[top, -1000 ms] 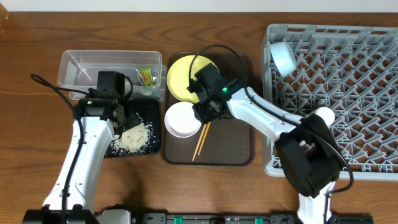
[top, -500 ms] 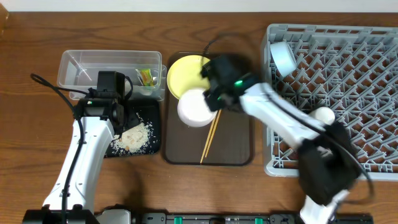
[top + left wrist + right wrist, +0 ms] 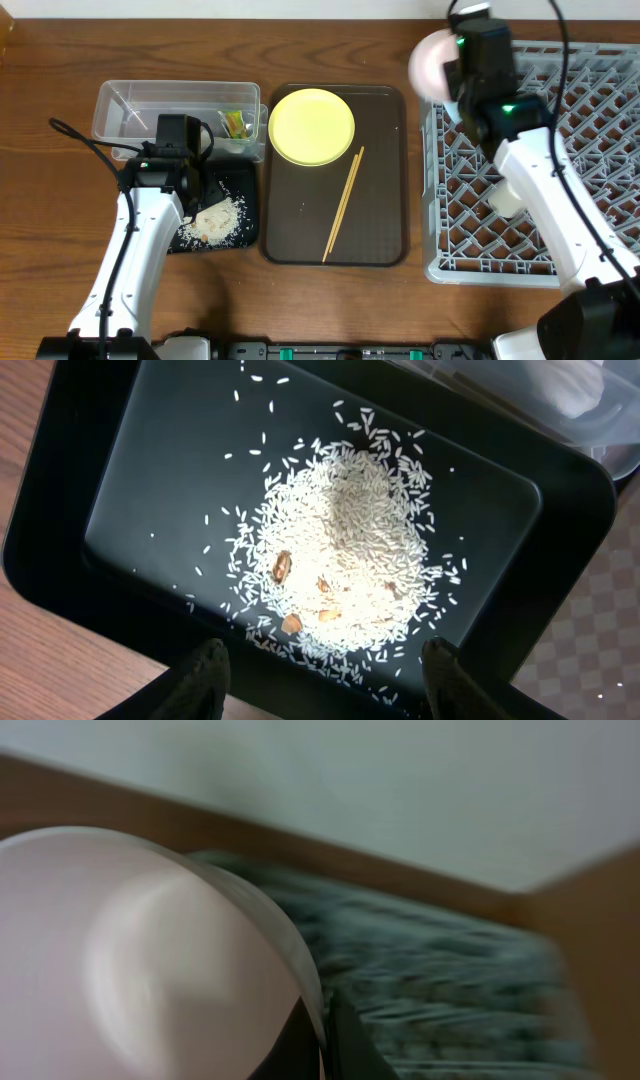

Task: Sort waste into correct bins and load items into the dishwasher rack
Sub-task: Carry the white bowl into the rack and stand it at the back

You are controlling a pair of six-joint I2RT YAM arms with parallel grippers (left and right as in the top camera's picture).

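White bowl (image 3: 430,62) in right pincer (image 3: 453,68) over corner of grey rack (image 3: 590,150), yellow plate (image 3: 311,126) and chopsticks (image 3: 342,203) on brown tray (image 3: 380,225)

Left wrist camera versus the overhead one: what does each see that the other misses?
Only the left wrist view shows small brown bits among the rice. Only the overhead view shows the yellow plate, chopsticks, dishwasher rack, and the right gripper holding the white bowl near the rack's edge. Both show the black tray with the rice piled on it.

white bowl (image 3: 430,62) aloft (blurred), yellow plate (image 3: 311,126) flat
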